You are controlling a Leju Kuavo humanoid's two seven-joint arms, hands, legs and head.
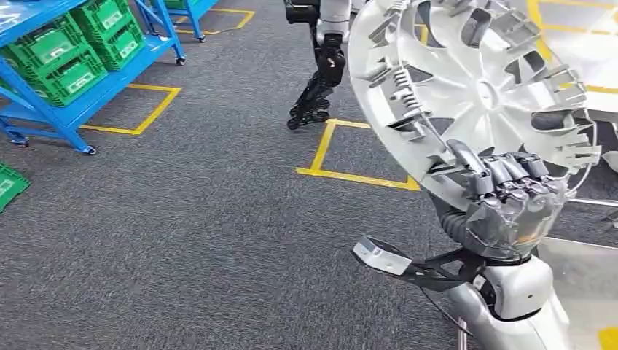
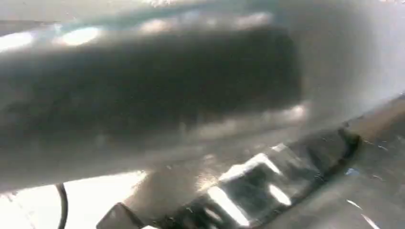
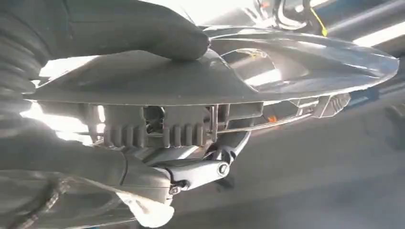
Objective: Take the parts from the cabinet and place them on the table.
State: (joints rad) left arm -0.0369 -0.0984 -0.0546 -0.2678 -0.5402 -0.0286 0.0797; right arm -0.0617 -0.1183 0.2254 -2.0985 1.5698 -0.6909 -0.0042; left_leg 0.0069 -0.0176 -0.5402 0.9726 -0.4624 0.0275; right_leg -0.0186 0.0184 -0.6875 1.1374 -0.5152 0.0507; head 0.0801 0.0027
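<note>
A silver wheel cover (image 1: 466, 87) stands nearly upright at the right of the head view, its ribbed back with clips and a wire ring facing me. My right hand (image 1: 510, 208) grips its lower rim, fingers curled over the edge. In the right wrist view the thick grey thumb (image 3: 119, 28) presses on the smooth outer face of the wheel cover (image 3: 296, 62), and the other fingers lie under the clip side. The left wrist view is a blur with a dark grey mass (image 2: 143, 95) close to the lens, and the left hand's state cannot be read from it.
A blue rack (image 1: 95, 95) holding green crates (image 1: 65, 51) stands at the far left, with one more green crate (image 1: 9, 184) on the floor. Yellow tape squares (image 1: 350, 175) mark the grey carpet. Another robot's leg (image 1: 321, 65) is ahead. A pale flat surface (image 1: 583, 277) lies at lower right.
</note>
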